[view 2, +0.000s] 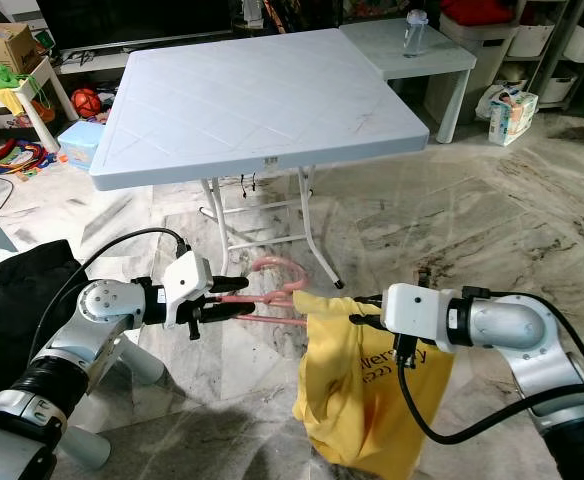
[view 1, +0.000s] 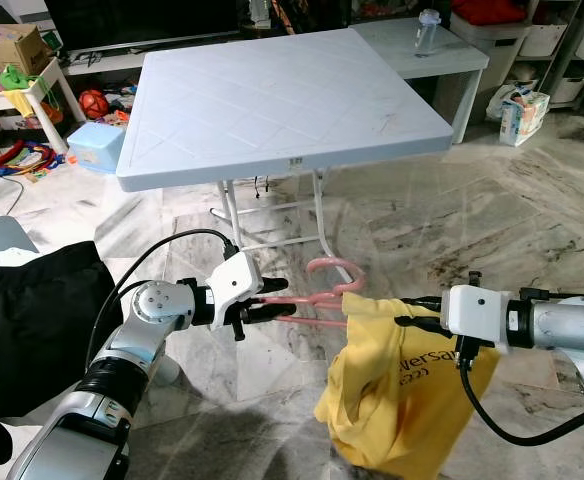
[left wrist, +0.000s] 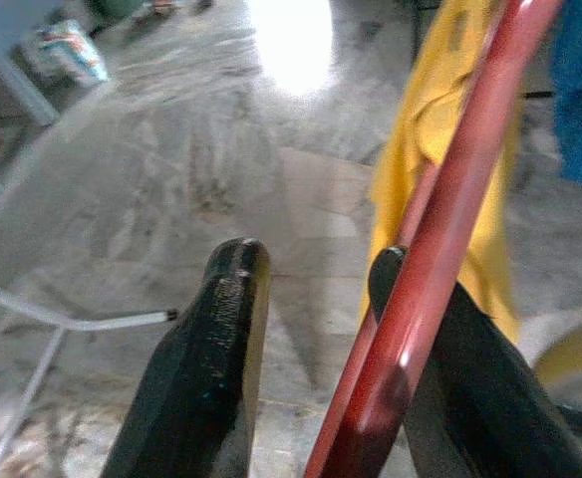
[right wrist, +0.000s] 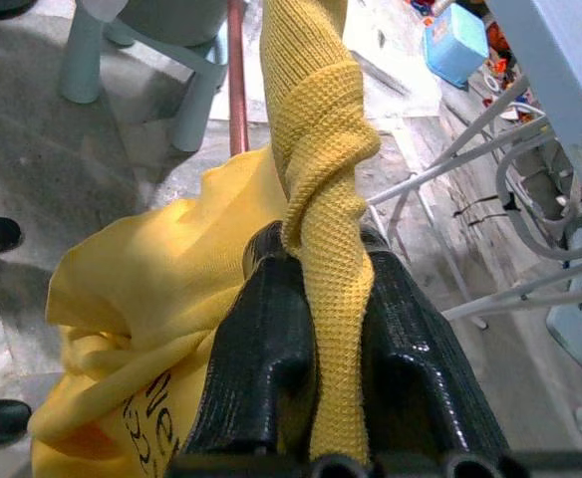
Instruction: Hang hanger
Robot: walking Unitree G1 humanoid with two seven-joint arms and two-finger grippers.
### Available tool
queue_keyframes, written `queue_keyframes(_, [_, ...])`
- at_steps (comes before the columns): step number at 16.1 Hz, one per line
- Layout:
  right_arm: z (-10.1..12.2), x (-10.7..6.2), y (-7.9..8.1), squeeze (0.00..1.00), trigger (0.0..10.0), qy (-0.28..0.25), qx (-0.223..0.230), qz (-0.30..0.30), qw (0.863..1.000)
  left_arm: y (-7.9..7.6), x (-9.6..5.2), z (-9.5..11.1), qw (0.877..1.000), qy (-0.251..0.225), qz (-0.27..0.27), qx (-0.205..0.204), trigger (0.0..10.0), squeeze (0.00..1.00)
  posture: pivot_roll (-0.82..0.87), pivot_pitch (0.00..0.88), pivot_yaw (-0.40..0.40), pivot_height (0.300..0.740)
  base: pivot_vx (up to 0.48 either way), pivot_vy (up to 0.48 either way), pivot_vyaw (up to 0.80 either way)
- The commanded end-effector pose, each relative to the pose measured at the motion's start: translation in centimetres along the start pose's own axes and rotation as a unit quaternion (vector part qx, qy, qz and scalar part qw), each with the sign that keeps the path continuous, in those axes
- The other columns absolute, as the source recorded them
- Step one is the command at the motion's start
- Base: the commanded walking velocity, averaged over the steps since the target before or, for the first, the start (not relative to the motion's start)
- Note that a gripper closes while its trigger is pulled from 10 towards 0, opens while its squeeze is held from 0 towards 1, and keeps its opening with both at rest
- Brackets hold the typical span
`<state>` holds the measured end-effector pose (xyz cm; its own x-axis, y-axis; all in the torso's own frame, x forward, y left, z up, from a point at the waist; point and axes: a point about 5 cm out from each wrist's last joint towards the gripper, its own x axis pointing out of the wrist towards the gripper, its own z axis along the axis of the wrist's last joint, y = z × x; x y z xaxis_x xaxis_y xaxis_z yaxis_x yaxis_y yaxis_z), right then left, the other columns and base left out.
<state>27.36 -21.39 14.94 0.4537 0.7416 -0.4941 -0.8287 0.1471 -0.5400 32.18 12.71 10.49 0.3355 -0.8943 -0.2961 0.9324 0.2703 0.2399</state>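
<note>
A pink plastic hanger hangs in the air between my two arms, in front of the folding table. One of its arms passes between the fingers of my left gripper. In the left wrist view the hanger leans on one finger, with a gap to the other, so that gripper is open. A yellow shirt with dark lettering droops from the hanger's other end. My right gripper is shut on a twisted strip of the shirt's fabric near the collar.
A white folding table stands just beyond the hanger, its thin legs close behind it. A black garment lies at my left. A lower table with a bottle, a blue box and toys sit further back.
</note>
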Motion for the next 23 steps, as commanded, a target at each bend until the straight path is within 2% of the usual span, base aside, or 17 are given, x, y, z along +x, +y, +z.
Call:
queue_keyframes(1, [0.8,0.3,-0.3,0.0,10.0,-0.015,-0.022,0.002,1.0,0.4,0.2,0.7,1.0,-0.001,-0.004,0.024,10.0,1.0,-0.12,0.038,0.043,0.74,0.0,0.0,0.0])
queue_keyframes(2, [0.8,0.4,-0.3,0.0,10.0,-0.015,-0.022,0.003,1.0,0.4,0.2,0.7,1.0,-0.001,-0.005,0.026,10.0,1.0,-0.12,0.038,0.043,0.74,0.0,0.0,0.0])
queue_keyframes(3, [0.8,0.4,-0.3,0.0,10.0,-0.014,-0.024,0.005,1.0,0.2,0.4,0.7,0.999,-0.002,-0.02,0.027,10.0,0.0,-0.12,0.038,0.043,0.74,0.0,0.0,0.0])
queue_keyframes(4, [0.7,0.5,-0.3,0.0,10.0,-0.012,-0.027,0.007,1.0,0.2,0.6,0.9,0.999,-0.008,-0.031,0.024,0.0,0.0,-0.12,0.039,0.04,0.74,0.0,0.0,0.0])
queue_keyframes(11, [0.5,0.6,-0.3,0.0,10.0,-0.007,-0.033,0.004,0.999,-0.3,0.5,0.9,0.995,-0.002,-0.104,-0.002,0.0,0.0,-0.12,0.04,0.043,0.74,0.0,0.0,0.0])
queue_keyframes(18, [0.5,0.8,-0.5,0.0,10.0,-0.01,-0.037,-0.003,0.999,-0.4,0.4,0.7,0.994,-0.006,-0.108,-0.024,0.0,0.0,-0.12,0.043,0.037,0.74,0.0,0.0,0.0])
queue_keyframes(19, [0.4,0.9,-0.4,0.18,10.0,-0.011,-0.027,0.001,1.0,-0.5,0.4,0.6,0.994,-0.006,-0.105,-0.028,0.0,0.0,-0.12,0.042,0.036,0.74,0.0,0.0,0.0])
queue_keyframes(20, [0.4,0.9,-0.4,1.0,10.0,-0.013,-0.006,0.005,1.0,-0.6,0.4,0.4,0.994,-0.008,-0.1,-0.032,0.0,0.0,-0.12,0.042,0.035,0.74,0.0,0.0,0.0])
queue_keyframes(21, [0.3,1.1,-0.7,1.0,10.0,-0.016,0.017,0.0,1.0,-0.7,0.4,0.1,0.995,-0.015,-0.087,-0.044,0.0,0.0,-0.12,0.042,0.033,0.74,0.0,0.0,0.0])
queue_keyframes(23, [0.3,1.6,-0.9,1.0,10.0,-0.012,0.021,-0.006,1.0,-0.7,0.4,-0.1,0.994,-0.043,-0.053,-0.083,0.0,0.0,-0.12,0.039,0.024,0.74,0.0,0.0,0.0])
